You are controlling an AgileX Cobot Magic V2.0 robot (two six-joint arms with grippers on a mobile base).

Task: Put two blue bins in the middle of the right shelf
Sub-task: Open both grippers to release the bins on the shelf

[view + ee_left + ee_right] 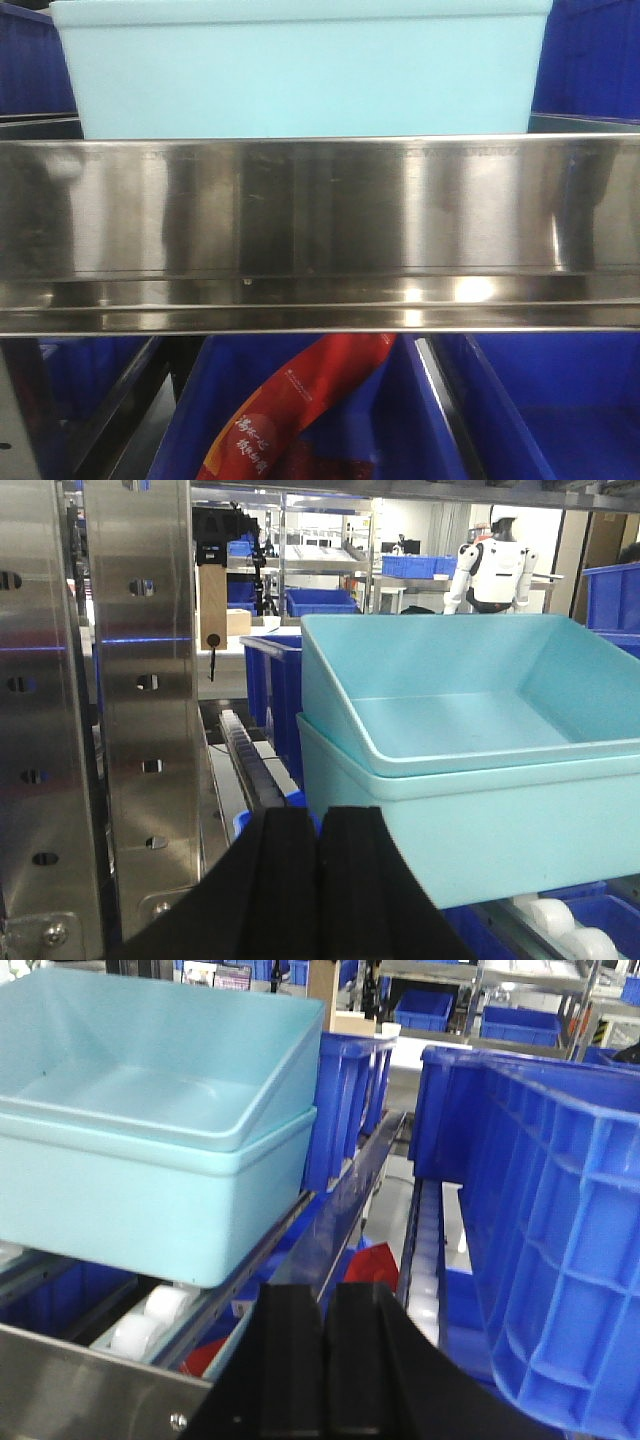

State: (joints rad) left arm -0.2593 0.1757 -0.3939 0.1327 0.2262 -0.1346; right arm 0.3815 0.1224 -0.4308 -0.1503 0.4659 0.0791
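Two nested light-blue bins [470, 770] sit on the right shelf [320, 210] behind its steel rail, likely light, rigid, slippery plastic best gripped at the rim, while left claw [318, 880] and right claw [327, 1360] are both closed and empty.

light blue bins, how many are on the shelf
2, nested: the outer bin sits on the shelf rollers, and the inner bin is stacked inside it, tilted. A third hidden beneath is unlikely but can't be ruled out.

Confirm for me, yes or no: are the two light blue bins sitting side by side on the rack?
No. In the left wrist view the upper light blue bin sits tilted inside the lower light blue bin.
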